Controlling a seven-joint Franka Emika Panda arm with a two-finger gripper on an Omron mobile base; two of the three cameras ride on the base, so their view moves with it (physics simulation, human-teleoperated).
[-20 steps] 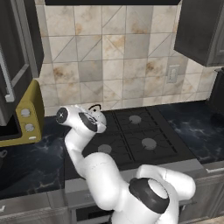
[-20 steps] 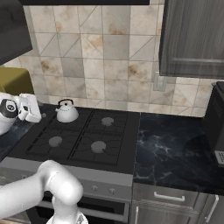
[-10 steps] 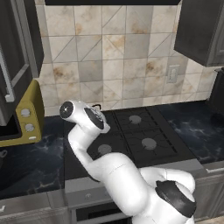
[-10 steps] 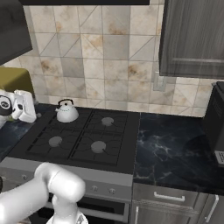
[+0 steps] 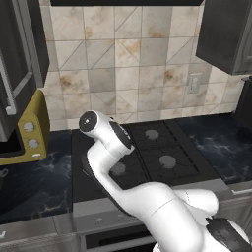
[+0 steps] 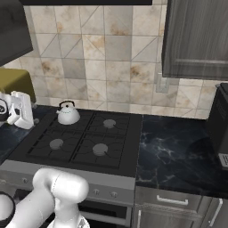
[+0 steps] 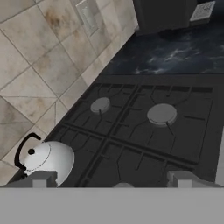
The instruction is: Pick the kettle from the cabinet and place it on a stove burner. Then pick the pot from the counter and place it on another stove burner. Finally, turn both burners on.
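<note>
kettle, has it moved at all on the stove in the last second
No. In the right base view the kettle sits on the same back-left burner of the cooktop, at the same place against the tiled wall.

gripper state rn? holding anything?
Gripper: open, jaws wide apart, holding nothing. The kettle sits free on the rear burner beside it.

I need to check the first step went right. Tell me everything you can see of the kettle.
The kettle is small, squat and dome-shaped, with a shiny silver-white body like polished metal, a thin black arched handle and a black knob on top. It stands upright on the cooktop, on the back left burner nearest the tiled wall, resting on the black grate bars. The hand view shows it too. Nothing holds it; the gripper is off to its left.
</note>
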